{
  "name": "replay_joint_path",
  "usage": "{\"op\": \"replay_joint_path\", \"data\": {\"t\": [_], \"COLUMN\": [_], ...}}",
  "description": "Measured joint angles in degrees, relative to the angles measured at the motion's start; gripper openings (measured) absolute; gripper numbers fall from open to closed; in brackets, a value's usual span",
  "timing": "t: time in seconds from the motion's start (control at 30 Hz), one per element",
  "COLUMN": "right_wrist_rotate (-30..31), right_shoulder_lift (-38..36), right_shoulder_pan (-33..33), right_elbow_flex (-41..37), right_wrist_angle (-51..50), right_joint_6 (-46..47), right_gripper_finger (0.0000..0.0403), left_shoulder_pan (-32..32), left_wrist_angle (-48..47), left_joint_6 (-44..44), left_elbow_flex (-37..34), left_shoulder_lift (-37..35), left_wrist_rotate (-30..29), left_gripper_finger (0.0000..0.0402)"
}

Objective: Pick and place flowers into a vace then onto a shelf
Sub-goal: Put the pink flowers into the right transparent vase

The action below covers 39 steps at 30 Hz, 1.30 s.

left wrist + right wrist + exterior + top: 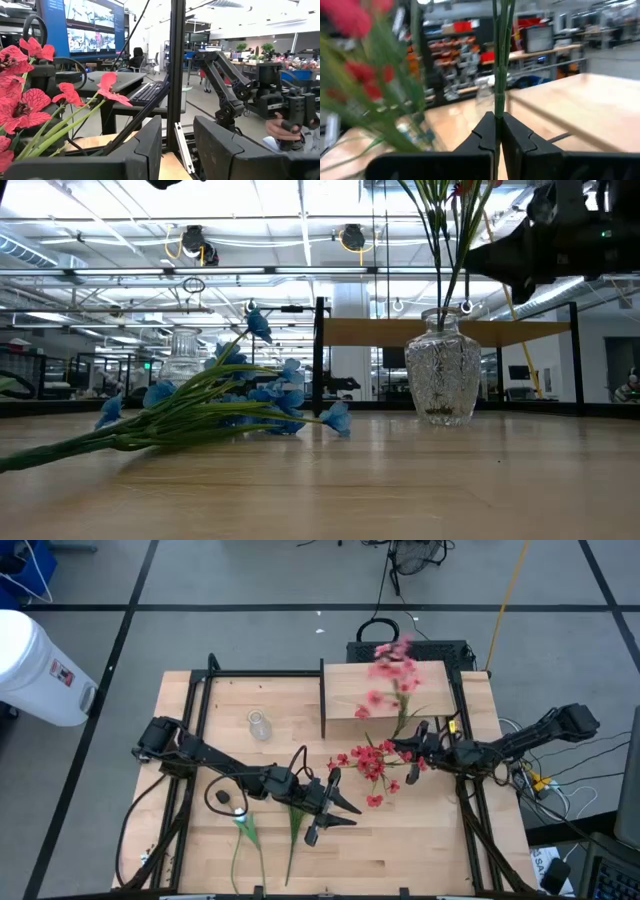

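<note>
The right claw (495, 131) is clenched on thin green stalks of the pink flowers, which show over the shelf (385, 690) at the worktop's far edge. In the low view those stalks stand in a cut-glass vase (441, 380); a second, red-pink spray shows in front of the shelf from above, though whether it belongs to the same bunch is hard to tell.

The left claw (327, 810) sits near the worktop's middle, towards the front edge, its fingers parted with nothing between them. The blue-petalled bunch (215, 405) lies flat on the worktop, and the green stems (292, 835) by the left claw are probably its stalks.

These stems look light, thin and springy, with top-heavy blossoms that would sway. A hold low on the bundled stalks, well below the petals, seems safest. The vase is likely heavy, slippery and breakable, so its neck offers the best purchase.
</note>
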Motion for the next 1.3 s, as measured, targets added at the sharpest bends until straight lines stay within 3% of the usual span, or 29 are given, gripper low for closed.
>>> {"op": "replay_joint_path", "data": {"t": [0.3,0.67,1.13,1.3], "right_wrist_rotate": [-5.7,-8.5,-10.2,-10.1], "right_shoulder_lift": [9.0,17.5,23.4,23.6], "right_shoulder_pan": [-0.9,-2.5,-4.8,-4.8], "right_elbow_flex": [0.0,0.0,0.0,0.0], "right_wrist_angle": [9.6,16.0,18.9,19.1], "right_joint_6": [-0.3,1.0,-0.7,-0.7], "right_gripper_finger": [0.0001,0.0001,0.0004,0.0024], "left_shoulder_pan": [0.0,0.0,0.0,0.0], "left_wrist_angle": [0.0,-0.5,-0.8,-1.5], "left_joint_6": [0.6,0.6,0.6,0.5], "left_elbow_flex": [0.0,0.0,0.0,0.0], "left_shoulder_lift": [0.0,0.0,0.0,0.0], "left_wrist_rotate": [0.0,0.0,0.1,0.1], "left_gripper_finger": [0.012,0.012,0.012,0.012]}}
